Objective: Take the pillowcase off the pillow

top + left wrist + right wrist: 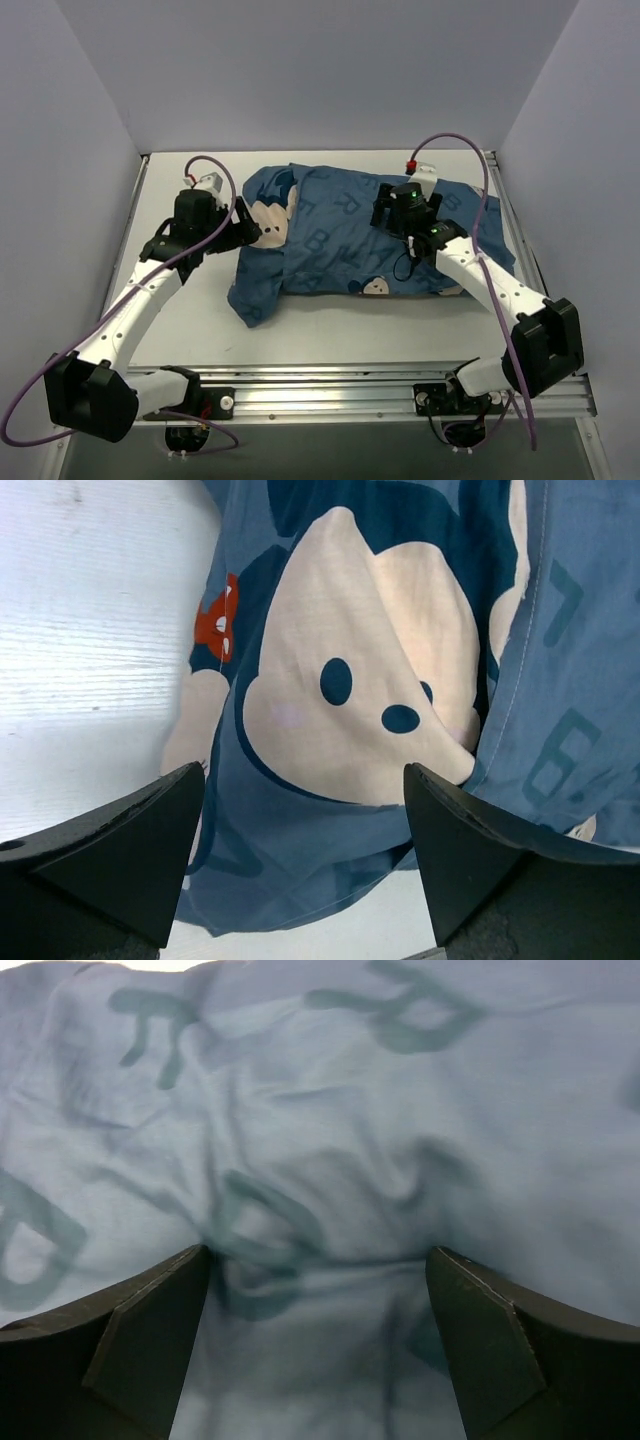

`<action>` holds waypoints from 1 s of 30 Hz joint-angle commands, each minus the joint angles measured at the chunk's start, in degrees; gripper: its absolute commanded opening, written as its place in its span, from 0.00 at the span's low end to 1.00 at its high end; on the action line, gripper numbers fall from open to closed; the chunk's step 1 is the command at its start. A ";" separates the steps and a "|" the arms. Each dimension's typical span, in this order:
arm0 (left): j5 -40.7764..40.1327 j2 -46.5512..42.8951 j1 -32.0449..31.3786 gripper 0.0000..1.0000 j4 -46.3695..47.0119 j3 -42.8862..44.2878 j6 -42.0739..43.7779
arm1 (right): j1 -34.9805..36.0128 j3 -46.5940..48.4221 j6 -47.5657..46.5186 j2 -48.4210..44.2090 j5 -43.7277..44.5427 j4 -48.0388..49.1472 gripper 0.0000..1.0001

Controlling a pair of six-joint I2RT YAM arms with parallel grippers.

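White desk (330, 335) bears the pillowcase (330, 240), left jaws open at its mouse-face end, right jaws open over its lettered middle.

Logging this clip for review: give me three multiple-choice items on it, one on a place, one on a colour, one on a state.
1. Where is the left gripper? A) at the left end of the pillowcase B) at its right end C) off the table
2. What colour is the bow printed beside the large mouse face? A) green B) red C) yellow
3. How is the right gripper? A) open over the pillowcase B) shut on a fold C) out of view
Answers: 1 A, the top view shows it at the left edge; 2 B, the left wrist view shows red; 3 A, its fingers stand wide apart.
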 commanded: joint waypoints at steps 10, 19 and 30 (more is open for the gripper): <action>0.52 6.34 -6.03 0.83 6.72 5.62 0.03 | 8.70 10.63 -10.09 -3.76 -5.05 -1.28 0.83; -2.74 11.88 -6.47 0.72 10.41 5.54 -3.04 | 17.06 15.73 -9.30 9.85 -6.19 4.62 0.82; -2.74 12.86 -6.73 0.03 15.16 -2.72 -9.90 | 15.22 4.58 -5.70 14.01 -0.39 3.04 0.20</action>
